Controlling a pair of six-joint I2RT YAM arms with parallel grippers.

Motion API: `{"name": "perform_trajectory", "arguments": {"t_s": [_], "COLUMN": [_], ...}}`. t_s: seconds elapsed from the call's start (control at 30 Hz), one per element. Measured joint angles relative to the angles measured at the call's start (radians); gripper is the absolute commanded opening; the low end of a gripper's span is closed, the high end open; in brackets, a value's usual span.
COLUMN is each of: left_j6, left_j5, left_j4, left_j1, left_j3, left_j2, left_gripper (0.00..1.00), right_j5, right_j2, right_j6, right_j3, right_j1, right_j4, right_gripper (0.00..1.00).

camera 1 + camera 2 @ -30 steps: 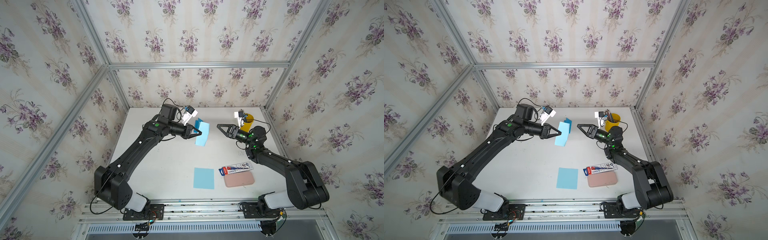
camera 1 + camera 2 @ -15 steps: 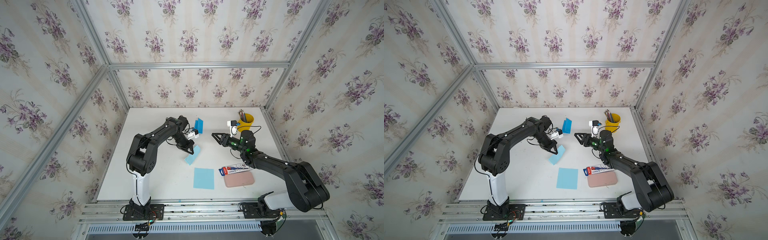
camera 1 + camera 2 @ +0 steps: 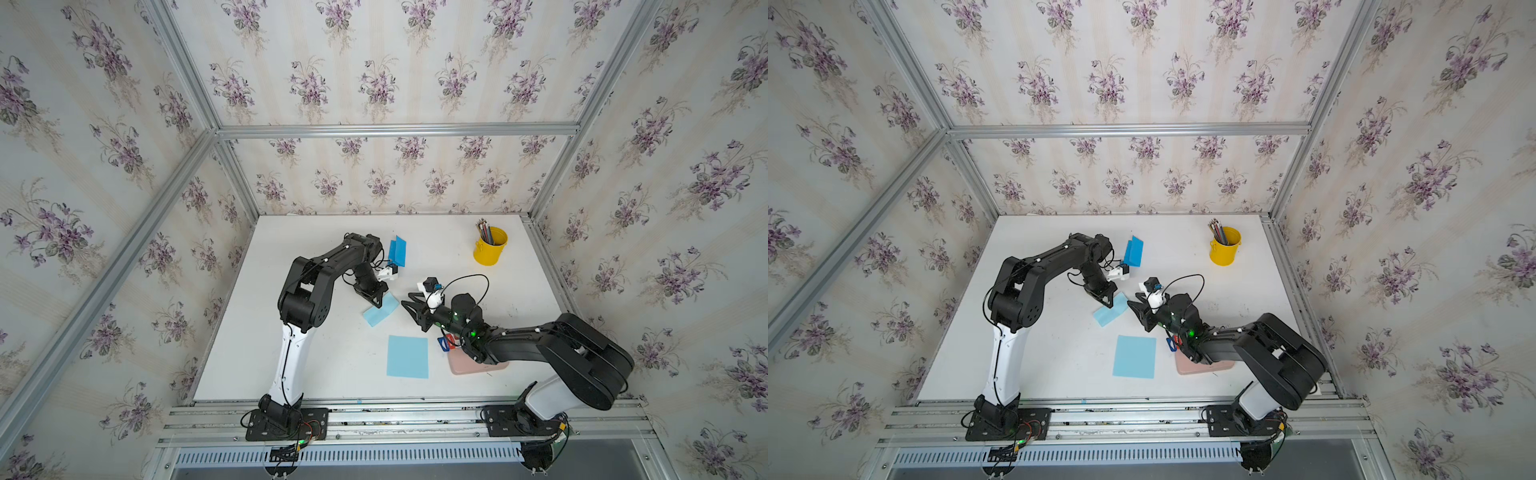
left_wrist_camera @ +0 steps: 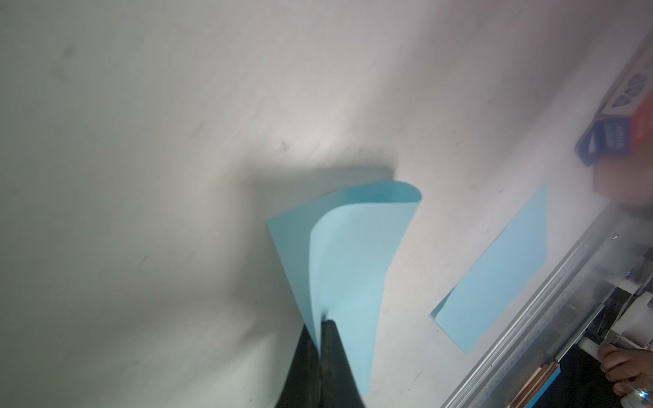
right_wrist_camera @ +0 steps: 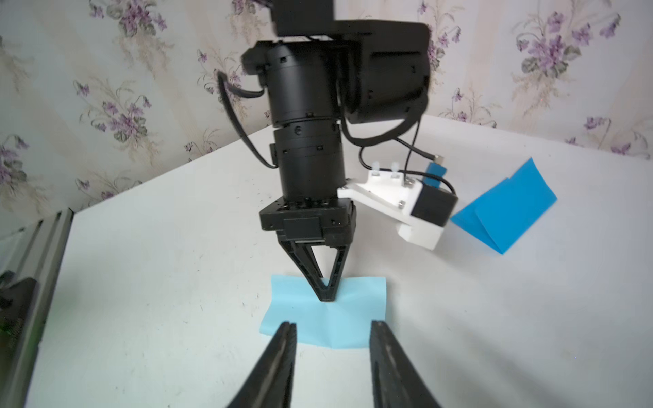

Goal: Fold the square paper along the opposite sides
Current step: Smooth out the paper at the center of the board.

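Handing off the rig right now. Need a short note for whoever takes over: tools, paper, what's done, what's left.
Tools: left tool is shut on the light blue paper, pinching its two edges together down at the table. The right tool is open and empty, pointed at that paper from close by.
Other things: a flat sheet lies nearer the front, and a dark blue folded paper stands at the back.
Done: paper bent over, opposite edges brought together.
Left: the bend is round, not creased. Press it flat, probably with the right tool, then let go.
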Motion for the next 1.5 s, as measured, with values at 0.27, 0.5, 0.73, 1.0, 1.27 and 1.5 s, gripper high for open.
{"name": "perform_trajectory", "arguments": {"t_s": [0.27, 0.5, 0.73, 1.0, 1.27, 1.5], "left_j6": [0.033, 0.040, 0.039, 0.016, -0.007, -0.021], "left_j5": [-0.040, -0.046, -0.035, -0.019, -0.009, -0.003], "left_j4": [0.000, 0.003, -0.006, -0.008, -0.008, -0.010], "left_j1": [0.018, 0.032, 0.032, 0.038, 0.042, 0.042], "left_j3": [0.032, 0.042, 0.056, 0.057, 0.054, 0.050], "left_j2": [0.020, 0.026, 0.035, 0.038, 0.038, 0.038], "left_gripper": [0.00, 0.00, 0.00, 0.00, 0.00, 0.00], "right_j5": [0.019, 0.020, 0.070, 0.116, 0.134, 0.146], "right_j2": [0.182, 0.303, 0.399, 0.465, 0.508, 0.517], "right_j6": [-0.125, -0.135, -0.126, -0.102, -0.095, -0.096], "right_j3": [0.120, 0.180, 0.244, 0.309, 0.344, 0.367], "right_j1": [0.041, 0.076, 0.085, 0.101, 0.109, 0.109], "right_j4": [0.043, 0.040, 0.012, -0.012, -0.046, -0.060], "right_gripper": [0.00, 0.00, 0.00, 0.00, 0.00, 0.00]}}
